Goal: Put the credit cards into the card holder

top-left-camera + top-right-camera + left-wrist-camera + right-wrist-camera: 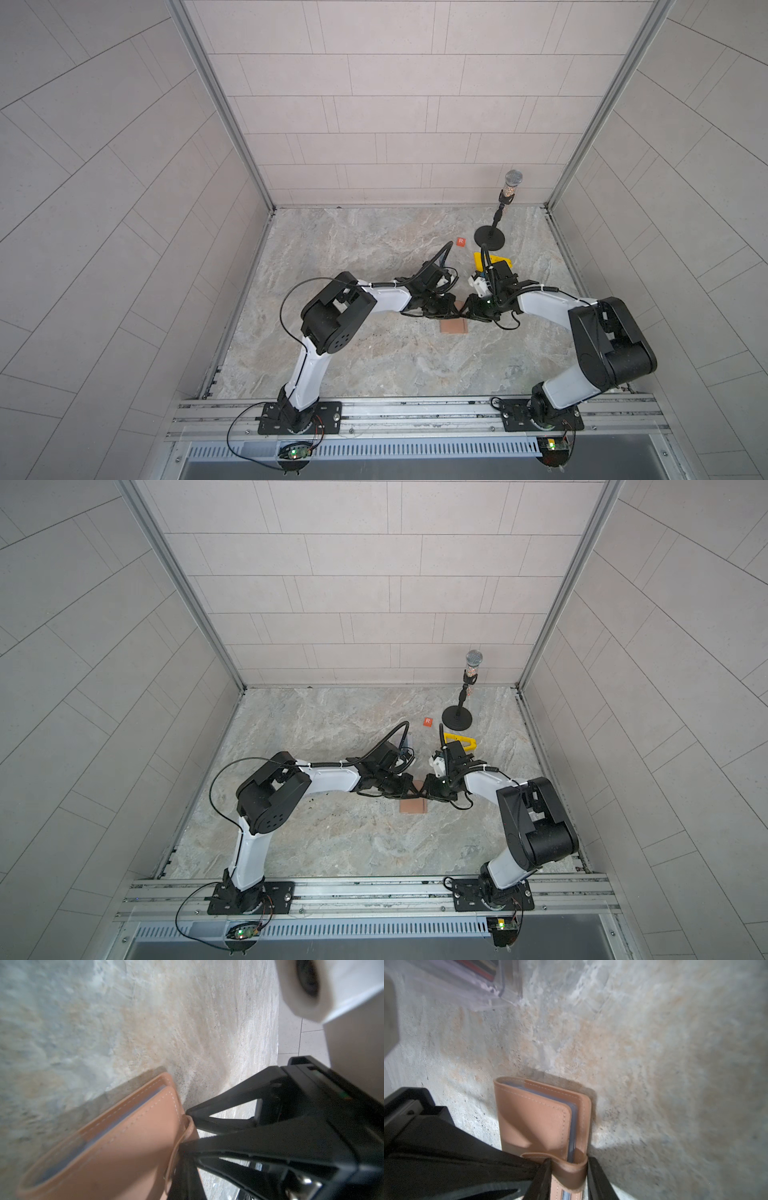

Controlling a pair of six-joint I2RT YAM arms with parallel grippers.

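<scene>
Right wrist: one card holder (pixel 535 1118)

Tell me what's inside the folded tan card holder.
In the card holder, between its folded tan covers, only blue-grey sleeve edges show. The covers hide whatever the sleeves hold.

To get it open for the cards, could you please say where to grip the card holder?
I would take the card holder by its strap loop, coming from the open edge it wraps, one jaw each side. It lies flat and shut on the table, so only that bulging loop offers purchase.
</scene>
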